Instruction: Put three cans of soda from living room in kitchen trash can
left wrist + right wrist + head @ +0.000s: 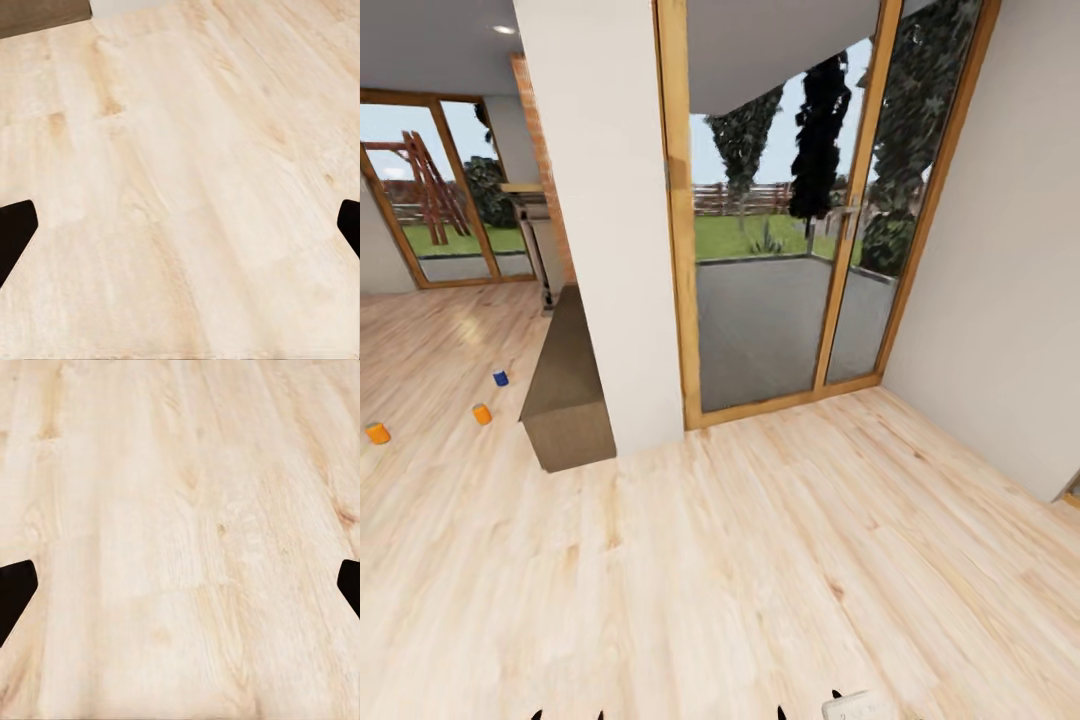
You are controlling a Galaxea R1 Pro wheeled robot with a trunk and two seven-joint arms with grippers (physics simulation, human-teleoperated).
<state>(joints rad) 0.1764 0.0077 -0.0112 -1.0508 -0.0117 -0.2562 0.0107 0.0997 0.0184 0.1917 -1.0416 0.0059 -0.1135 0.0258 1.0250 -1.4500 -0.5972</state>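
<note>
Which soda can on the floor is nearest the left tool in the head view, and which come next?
From the left tool:
1. Orange can beside the dark wooden bench, ahead-left.
2. Orange can at the picture's left edge, further left, close to the first.
3. Blue can, farthest, beyond the first.

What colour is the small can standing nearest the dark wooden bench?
Blue: the small cylindrical can on the pale plank floor, best in the head view.
</note>
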